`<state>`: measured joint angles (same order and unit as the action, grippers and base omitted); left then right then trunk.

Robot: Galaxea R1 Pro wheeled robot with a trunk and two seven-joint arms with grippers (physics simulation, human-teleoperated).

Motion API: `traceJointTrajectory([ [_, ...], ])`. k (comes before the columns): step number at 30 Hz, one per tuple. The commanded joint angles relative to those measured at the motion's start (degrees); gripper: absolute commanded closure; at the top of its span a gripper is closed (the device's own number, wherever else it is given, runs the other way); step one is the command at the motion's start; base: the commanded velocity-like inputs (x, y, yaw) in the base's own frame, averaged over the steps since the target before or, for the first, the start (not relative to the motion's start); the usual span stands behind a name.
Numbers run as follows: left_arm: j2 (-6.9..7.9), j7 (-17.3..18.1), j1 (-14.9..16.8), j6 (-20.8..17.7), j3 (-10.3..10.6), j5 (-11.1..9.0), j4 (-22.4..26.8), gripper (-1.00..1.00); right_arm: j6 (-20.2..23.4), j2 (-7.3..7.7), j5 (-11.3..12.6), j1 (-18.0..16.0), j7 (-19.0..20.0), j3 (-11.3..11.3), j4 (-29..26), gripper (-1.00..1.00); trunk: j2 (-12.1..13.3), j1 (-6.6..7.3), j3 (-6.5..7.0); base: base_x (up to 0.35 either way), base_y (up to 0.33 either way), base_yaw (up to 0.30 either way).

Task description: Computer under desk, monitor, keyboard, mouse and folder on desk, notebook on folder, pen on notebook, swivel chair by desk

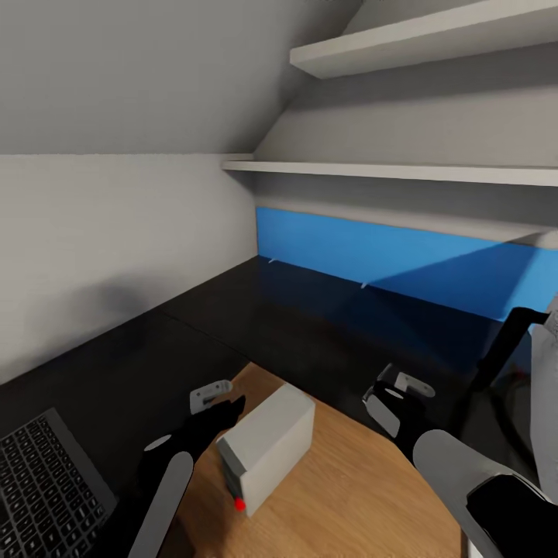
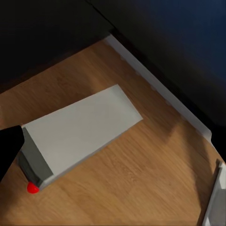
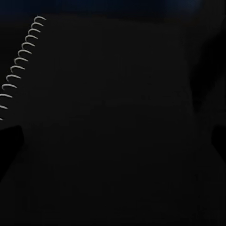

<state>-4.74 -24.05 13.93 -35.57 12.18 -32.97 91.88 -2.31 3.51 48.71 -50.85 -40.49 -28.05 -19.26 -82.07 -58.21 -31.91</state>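
Note:
The light grey computer [image 1: 271, 446] stands on the wood floor just off the edge of the desk [image 1: 310, 310], its dark front and red light facing me; in the left wrist view the computer [image 2: 82, 129] lies below the hand. My left gripper [image 1: 219, 403] hovers open just above its top left edge, touching nothing. A keyboard [image 1: 43, 488] rests on the black top at lower left. My right gripper [image 1: 395, 399] hangs open over the dark desk top. The right wrist view shows the white spiral binding of a dark notebook [image 3: 19, 66] between the spread fingers [image 3: 9, 141]. The swivel chair [image 1: 542, 341] peeks in at the right edge.
Two white wall shelves [image 1: 403, 167] run above the desk's blue back panel [image 1: 403, 263]. A grey wall closes the left side. A white desk foot [image 2: 155, 84] lies on the wood floor [image 1: 349, 488] near the computer.

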Motion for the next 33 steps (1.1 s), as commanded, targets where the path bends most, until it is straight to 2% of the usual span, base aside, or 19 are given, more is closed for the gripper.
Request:
traceJointTrajectory([
  [1,0.00,-0.56,0.04,-0.12,0.04,-0.60,0.07,-1.00,-0.24,0.05,0.60,-0.04,-0.23,-0.48,-0.07,-1.00,-0.04,0.01,-0.06,-0.158,0.030,0.000],
  [10,0.00,-0.56,0.04,-0.12,0.04,-0.60,-0.01,-1.00,-0.36,0.01,0.54,-0.04,-0.07,-0.51,-0.09,-1.00,-0.04,0.01,-0.06,-0.179,0.057,0.000],
  [20,0.00,-0.56,0.04,-0.12,0.04,-0.60,-0.03,-1.00,-0.46,0.01,0.51,-0.04,3.86,-0.44,-0.07,-1.00,-0.04,0.01,-0.06,-0.021,0.006,0.000],
  [33,0.00,-0.56,0.04,-0.12,0.04,-0.60,-0.03,-1.00,-0.50,0.01,0.51,-0.04,4.29,-0.43,-0.07,-1.00,-0.04,0.01,-0.06,-0.001,0.000,0.000],
])
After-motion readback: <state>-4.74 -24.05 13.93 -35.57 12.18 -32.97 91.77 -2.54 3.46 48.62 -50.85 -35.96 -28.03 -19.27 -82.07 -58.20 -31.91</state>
